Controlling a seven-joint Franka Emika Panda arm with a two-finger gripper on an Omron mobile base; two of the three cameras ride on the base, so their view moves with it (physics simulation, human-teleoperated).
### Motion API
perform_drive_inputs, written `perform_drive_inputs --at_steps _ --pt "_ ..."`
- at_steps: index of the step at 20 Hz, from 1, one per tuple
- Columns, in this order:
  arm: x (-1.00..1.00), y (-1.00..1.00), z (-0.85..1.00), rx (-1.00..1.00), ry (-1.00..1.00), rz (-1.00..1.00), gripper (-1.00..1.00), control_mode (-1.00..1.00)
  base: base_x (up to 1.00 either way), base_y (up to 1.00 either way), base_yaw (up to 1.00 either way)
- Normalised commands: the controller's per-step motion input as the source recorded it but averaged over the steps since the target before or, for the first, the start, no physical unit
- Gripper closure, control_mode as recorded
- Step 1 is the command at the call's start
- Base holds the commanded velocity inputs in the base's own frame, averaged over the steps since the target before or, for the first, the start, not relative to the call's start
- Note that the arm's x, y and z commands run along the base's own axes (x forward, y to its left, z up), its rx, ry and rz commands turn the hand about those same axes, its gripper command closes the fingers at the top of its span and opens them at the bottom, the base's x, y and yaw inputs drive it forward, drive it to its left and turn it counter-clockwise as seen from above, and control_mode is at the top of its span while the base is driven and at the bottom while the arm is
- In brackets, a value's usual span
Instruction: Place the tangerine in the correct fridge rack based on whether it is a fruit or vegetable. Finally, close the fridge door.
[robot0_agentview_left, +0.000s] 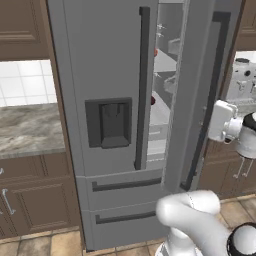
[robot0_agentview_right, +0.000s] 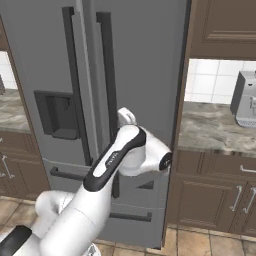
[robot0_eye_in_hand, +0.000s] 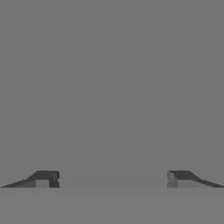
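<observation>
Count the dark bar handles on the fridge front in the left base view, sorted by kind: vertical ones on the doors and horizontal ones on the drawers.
Vertical door handles: 2
Horizontal drawer handles: 2
Total: 4

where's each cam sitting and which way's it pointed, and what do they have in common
Left base view: behind the arm to its left, looking forward and down at the fridge door, still ajar, shelves visible in the gap; white arm at lower right.
Right base view: behind the arm to its right, facing the fridge front; arm rises from lower left.
Hand view: on the hand, looking along the open claw at a flat grey surface close ahead.
Both base views share the ice dispenser and the door handles.
</observation>
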Motion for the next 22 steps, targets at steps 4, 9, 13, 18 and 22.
perform_drive_inputs --at_steps 4,9,13,18,22 --pt "0.78 0.75 0.46 0.00 0.00 -0.26 -1.00 -1.00 0.00 0.00 0.00" --pt "0.89 0.48 0.46 0.00 0.06 -0.27 -1.00 -1.00 0.00 0.00 0.00" --pt "0.76 0.11 0.49 0.00 0.13 -0.20 -1.00 -1.00 0.00 0.00 0.00" --pt "0.64 0.00 0.43 0.00 0.19 -0.12 -1.00 -1.00 0.00 0.00 0.00" --pt "0.69 0.00 0.21 0.00 0.21 -0.11 -1.00 -1.00 0.00 0.00 0.00"
